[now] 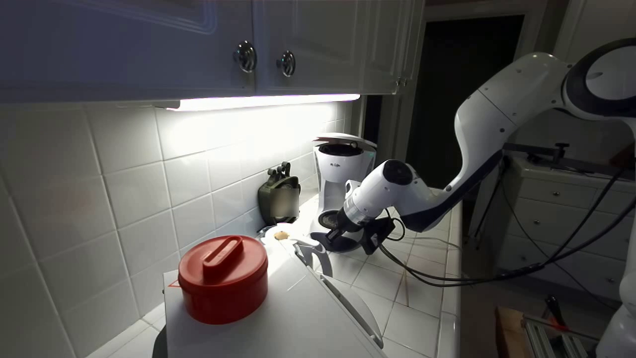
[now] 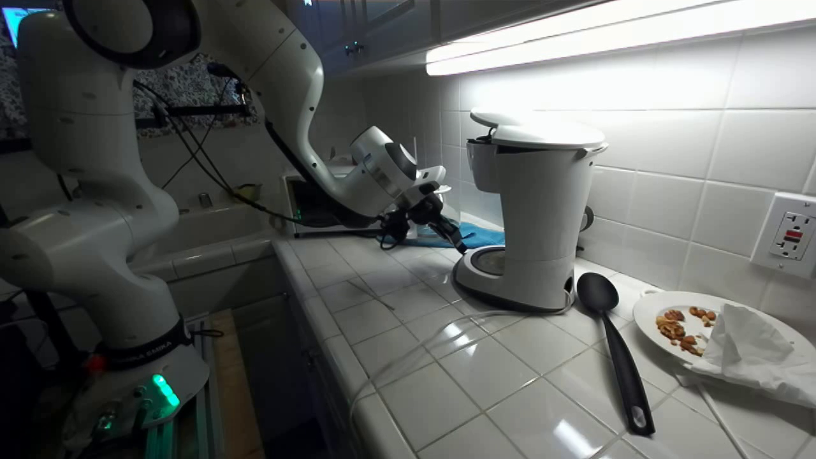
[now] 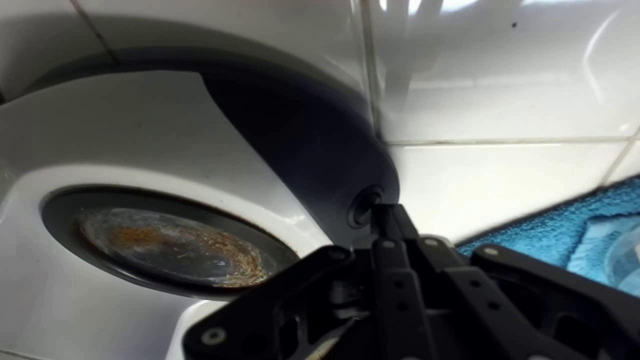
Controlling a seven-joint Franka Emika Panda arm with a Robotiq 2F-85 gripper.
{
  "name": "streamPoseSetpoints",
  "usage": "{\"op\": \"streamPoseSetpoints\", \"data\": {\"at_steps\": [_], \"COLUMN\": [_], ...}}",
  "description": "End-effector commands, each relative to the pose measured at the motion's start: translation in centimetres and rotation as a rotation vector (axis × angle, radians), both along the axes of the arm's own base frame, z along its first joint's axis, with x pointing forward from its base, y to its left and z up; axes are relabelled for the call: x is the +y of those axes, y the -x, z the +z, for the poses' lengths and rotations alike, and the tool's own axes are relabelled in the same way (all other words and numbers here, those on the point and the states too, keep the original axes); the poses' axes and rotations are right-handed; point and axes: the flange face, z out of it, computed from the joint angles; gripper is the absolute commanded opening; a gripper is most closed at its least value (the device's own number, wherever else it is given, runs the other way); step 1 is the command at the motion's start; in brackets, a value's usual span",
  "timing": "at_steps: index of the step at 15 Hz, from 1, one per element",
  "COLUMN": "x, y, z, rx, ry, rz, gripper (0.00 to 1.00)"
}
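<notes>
Pincer (image 3: 391,207) at coffee maker (image 2: 539,210), spoon (image 2: 617,344) beside plate (image 2: 649,317)

The gripper (image 3: 393,216) partly covers a round button (image 3: 357,211) on the coffee maker (image 3: 125,120), and we cannot tell whether the two touch. Left of the coffee maker in an exterior view, a blurred patch (image 1: 284,202) denies us the face of a dark green object (image 1: 272,183). At near right in an exterior view, a crumpled napkin (image 2: 752,347) hides part of a plate (image 2: 692,303) cropped by the edge; the wrist view cuts off a clear rounded object (image 3: 624,260).
</notes>
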Motion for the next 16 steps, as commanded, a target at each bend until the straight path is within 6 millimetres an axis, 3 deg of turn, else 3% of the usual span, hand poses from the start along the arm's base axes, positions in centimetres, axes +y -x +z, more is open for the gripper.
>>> {"op": "streamPoseSetpoints", "data": {"at_steps": [1, 16], "x": [-0.4, -1.8], "y": [1.0, 3.0], "z": [0.1, -0.6], "rx": [0.026, 0.05], "ry": [0.017, 0.016], "rz": [-0.021, -0.065], "gripper": [0.02, 0.02]}}
